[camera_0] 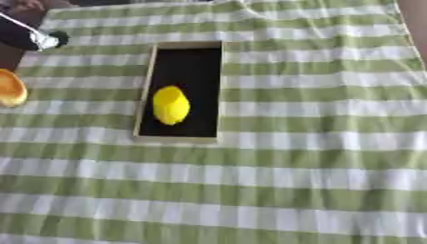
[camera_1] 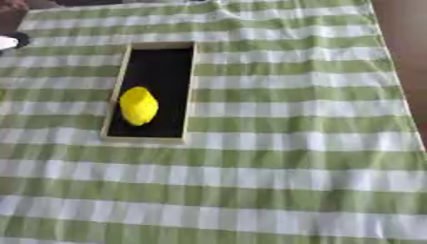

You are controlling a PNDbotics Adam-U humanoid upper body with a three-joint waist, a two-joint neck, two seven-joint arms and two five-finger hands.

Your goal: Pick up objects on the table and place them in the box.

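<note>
Lemon (camera_0: 171, 105), yellow and oval, lay inside the box (camera_0: 147, 86), a shallow tray with a pale rim and black floor, resting nearer its front end. The box sat on the table, on a green-and-white striped cloth (camera_0: 317, 157). An orange round object (camera_0: 11, 87) lay at the left edge, well apart from the box. A black and white item (camera_0: 37, 38) showed at the upper left. Whether it was a robot hand, and in what state, could not be told.
</note>
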